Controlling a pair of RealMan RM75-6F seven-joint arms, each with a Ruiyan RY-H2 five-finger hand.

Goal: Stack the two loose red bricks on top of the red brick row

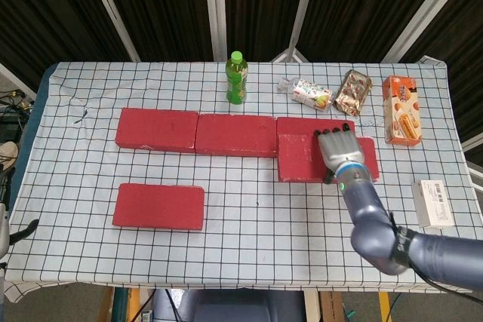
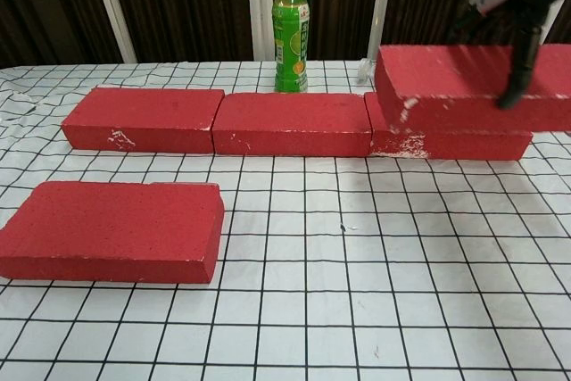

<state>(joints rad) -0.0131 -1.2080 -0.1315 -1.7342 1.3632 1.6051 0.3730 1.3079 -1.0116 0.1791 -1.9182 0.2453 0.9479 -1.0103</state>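
Fingers (image 1: 334, 134) of the right hand (image 1: 338, 150) grip a rectangular red foam brick (image 2: 446, 86), best squared before release on the red brick row (image 2: 290, 124).

Five red bricks (image 1: 158, 206) are showing | one green bottle (image 1: 237, 78) is standing | three snack packs (image 1: 352, 93) are lying | one white box (image 1: 434, 203) is lying

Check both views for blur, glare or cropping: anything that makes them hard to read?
Head view: sharp and evenly lit, no glare; the right hand hides part of the held brick. Chest view: bricks crisp, shadows soft; the hand is cropped at the top right corner, its pale part washed out, its dark fingers blurred by motion. The bottle is sharp against a dark backdrop.
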